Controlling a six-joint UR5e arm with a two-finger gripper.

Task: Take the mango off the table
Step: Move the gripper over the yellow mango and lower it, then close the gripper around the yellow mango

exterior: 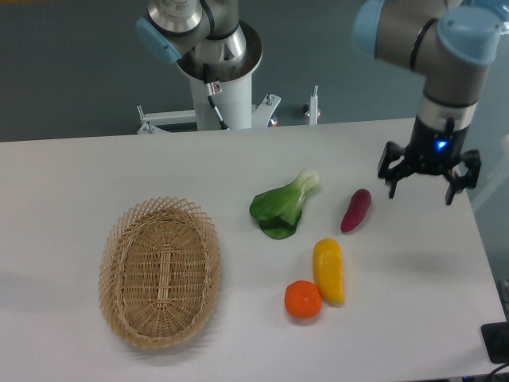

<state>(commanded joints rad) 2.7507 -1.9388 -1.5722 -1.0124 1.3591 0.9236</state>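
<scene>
The mango is a smooth yellow elongated fruit lying on the white table, right of centre towards the front. It lies lengthwise, almost touching the orange beside it. My gripper hangs open above the table's right side, up and to the right of the mango, with nothing between its black fingers. It is well apart from the mango and sits just right of the sweet potato.
A round orange lies at the mango's lower left. A purple-red sweet potato and a green bok choy lie behind it. A wicker basket stands at the left. The table's right edge is near the gripper.
</scene>
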